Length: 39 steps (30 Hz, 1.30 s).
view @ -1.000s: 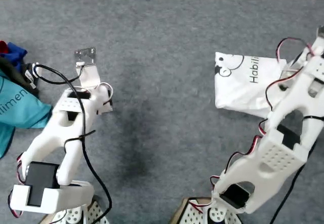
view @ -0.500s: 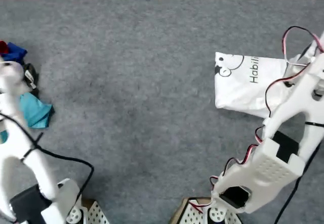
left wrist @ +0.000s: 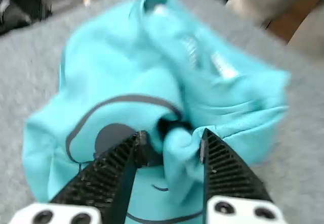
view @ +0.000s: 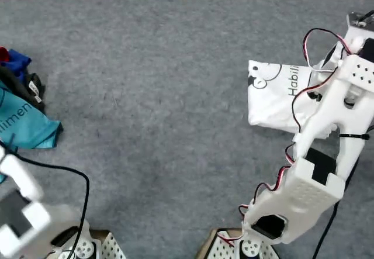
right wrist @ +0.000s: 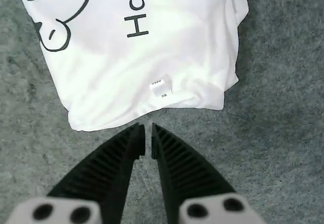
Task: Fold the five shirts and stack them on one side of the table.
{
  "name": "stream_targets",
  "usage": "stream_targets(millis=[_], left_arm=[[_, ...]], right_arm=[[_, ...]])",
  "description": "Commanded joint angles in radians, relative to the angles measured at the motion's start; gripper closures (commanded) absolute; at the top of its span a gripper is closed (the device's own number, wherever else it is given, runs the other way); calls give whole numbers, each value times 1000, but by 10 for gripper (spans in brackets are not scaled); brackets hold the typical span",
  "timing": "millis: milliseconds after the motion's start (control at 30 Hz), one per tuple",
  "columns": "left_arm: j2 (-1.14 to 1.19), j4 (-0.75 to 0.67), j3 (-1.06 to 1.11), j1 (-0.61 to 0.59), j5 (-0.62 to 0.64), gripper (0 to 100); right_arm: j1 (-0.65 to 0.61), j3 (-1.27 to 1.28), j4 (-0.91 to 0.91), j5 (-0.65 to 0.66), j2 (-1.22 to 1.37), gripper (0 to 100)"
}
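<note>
You are working over a grey table, and the step in hand looks like fetching the next shirt for folding. The right arm stretches up the right side, across the edge of the white shirt. That shirt lies folded into a neat rectangle and, I judge, marks the stacking side. The teal shirt sits crumpled at the far left edge, touching a heap of other clothes in blue, red and black. Your left gripper is over a bunched fold of that teal shirt, its jaws partway open and not yet closed on the cloth. The fold looks thick, probably several layers at once. Close on it, then draw it towards the middle of the table slowly and low, so the cloth slides rather than lifts and does not drag the heap along. If it comes as one lump, set it down and take a single layer at the collar or hem before spreading. Your right gripper holds nothing, its jaws almost touching, and hangs over bare table just beside the white shirt's edge, near the small tag. Move it away without brushing that edge, then use it to pin one corner of the teal shirt.
</note>
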Motion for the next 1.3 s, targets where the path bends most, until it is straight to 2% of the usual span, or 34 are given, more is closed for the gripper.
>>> stream_targets(millis=[0, 133, 233, 333, 467, 733, 967, 1200, 1267], left_arm=[[124, -35, -107, 0, 8, 819], [232, -34, -176, 37, 8, 867], [216, 12, -198, 57, 8, 935], [143, 133, -229, 83, 8, 984], [16, 338, -264, 133, 8, 981], [-255, 609, -261, 281, 8, 981], [-484, 862, -261, 539, 9, 981], [-638, 1134, -252, 876, 9, 981], [-665, 1203, -172, 991, 9, 981]], right_arm=[[-10, -1, 18, 5, -70, 961], [-12, -1, 18, 5, -70, 961], [-12, 1, 18, 3, -70, 961], [-10, 1, 18, 3, -70, 961], [-5, 61, 18, 3, -76, 961], [15, 202, 18, -68, -79, 961], [15, 229, 20, -74, -79, 961], [10, 220, 18, -64, -79, 959], [7, 220, 18, -63, -79, 959]])
